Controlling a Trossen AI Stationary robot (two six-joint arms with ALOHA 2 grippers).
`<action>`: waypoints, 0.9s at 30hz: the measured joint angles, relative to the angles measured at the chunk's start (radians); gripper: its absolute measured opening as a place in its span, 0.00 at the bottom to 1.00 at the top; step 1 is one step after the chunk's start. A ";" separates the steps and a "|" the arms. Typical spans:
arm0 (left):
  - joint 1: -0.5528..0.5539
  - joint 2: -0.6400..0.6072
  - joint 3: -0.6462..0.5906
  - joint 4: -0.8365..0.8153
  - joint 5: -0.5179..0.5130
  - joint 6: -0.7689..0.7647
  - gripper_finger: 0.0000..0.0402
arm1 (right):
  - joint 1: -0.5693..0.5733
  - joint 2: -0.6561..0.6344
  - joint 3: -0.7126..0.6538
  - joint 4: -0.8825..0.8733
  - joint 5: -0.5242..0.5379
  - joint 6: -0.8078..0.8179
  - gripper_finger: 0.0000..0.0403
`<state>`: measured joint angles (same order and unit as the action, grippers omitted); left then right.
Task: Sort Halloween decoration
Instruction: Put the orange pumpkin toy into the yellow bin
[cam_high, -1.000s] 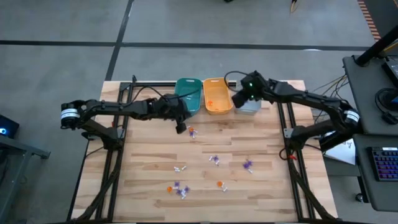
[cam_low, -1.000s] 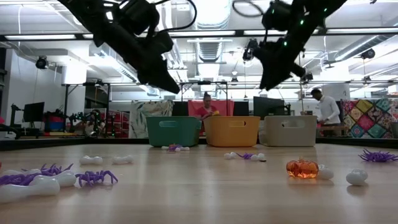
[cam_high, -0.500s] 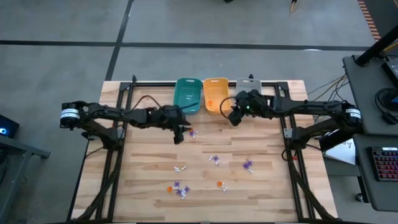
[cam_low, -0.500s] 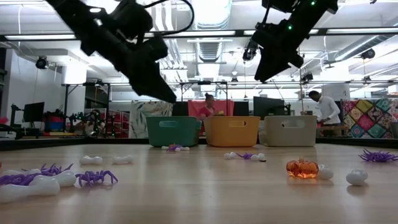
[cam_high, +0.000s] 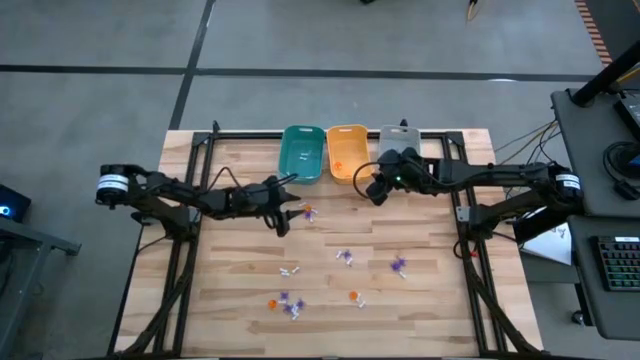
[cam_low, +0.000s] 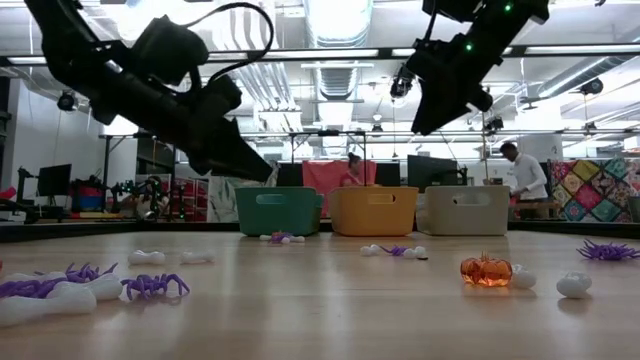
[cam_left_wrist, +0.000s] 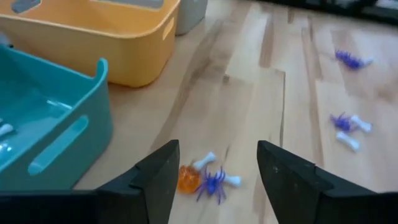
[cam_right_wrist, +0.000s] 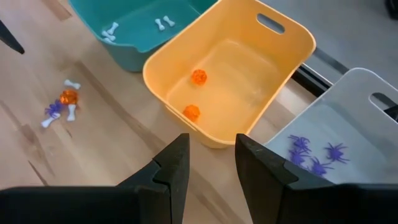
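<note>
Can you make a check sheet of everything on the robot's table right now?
Surface: wooden table, bare planks between scattered toys.
Job's things: white bones in the teal bin, two orange pumpkins in the orange bin, purple spiders in the grey bin; a pumpkin, spider and bones cluster lies near the teal bin; more trinkets sit mid-table.
Clutter: nothing seen.
Grippers: left gripper open, above the cluster; right gripper open, near the orange bin's front wall.
Cables: black cable loops along the left arm.
Surroundings: people stand behind the bins.
</note>
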<state>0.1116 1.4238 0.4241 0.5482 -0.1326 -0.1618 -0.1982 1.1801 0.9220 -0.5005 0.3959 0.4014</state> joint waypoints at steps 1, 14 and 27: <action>0.000 0.010 -0.001 0.025 0.000 -0.007 0.50 | 0.000 0.000 -0.001 0.008 0.000 0.000 0.30; -0.002 0.316 0.122 0.095 -0.021 0.022 0.49 | 0.000 0.001 -0.009 0.027 -0.001 0.000 0.30; 0.001 0.356 0.133 0.097 -0.071 0.035 0.43 | 0.000 0.002 -0.059 0.070 -0.002 0.021 0.30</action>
<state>0.1124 1.7798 0.5570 0.6448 -0.2032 -0.1271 -0.1986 1.1816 0.8626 -0.4305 0.3943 0.4229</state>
